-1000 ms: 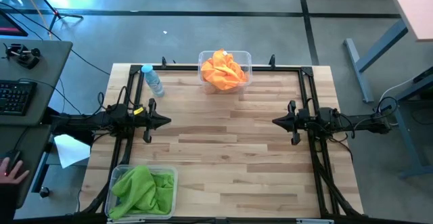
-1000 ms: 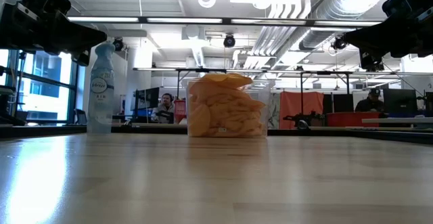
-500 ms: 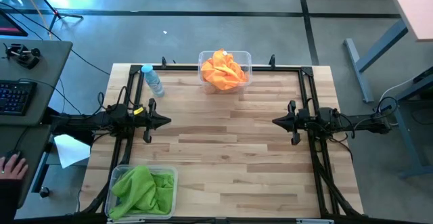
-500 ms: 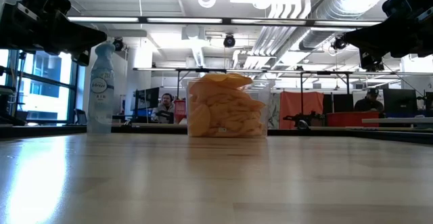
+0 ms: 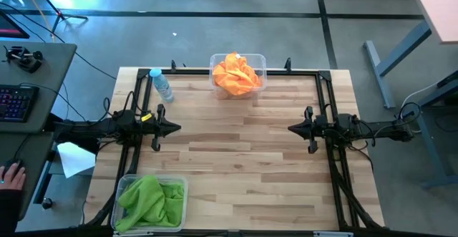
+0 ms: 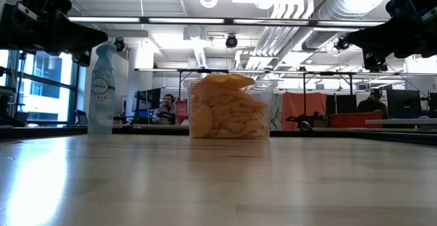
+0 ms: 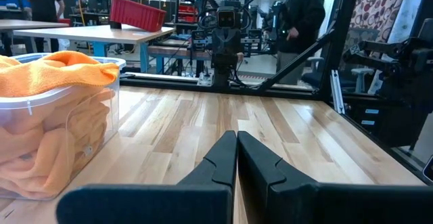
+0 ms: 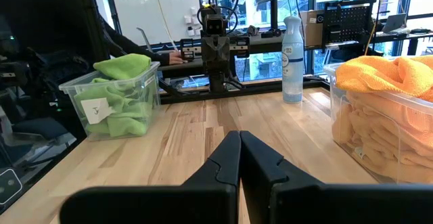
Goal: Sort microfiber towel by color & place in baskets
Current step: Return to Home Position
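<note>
My left gripper (image 5: 176, 128) and my right gripper (image 5: 292, 128) hang with fingers pressed together on nothing, tips pointed at each other across the middle of the wooden table (image 5: 243, 165) and well apart. The orange towels (image 5: 236, 74) are heaped in the clear basket (image 5: 262, 64) at the table's far edge, with a spray bottle (image 5: 162, 85) upright near it on my left side. The green towels (image 5: 147, 197) fill the other basket (image 5: 183, 187) at the near corner on my left. Off the table beyond my left arm lie a white paper sheet (image 5: 75, 158) and a keyboard (image 5: 16, 102), with a person's hand (image 5: 8, 174) close by.
</note>
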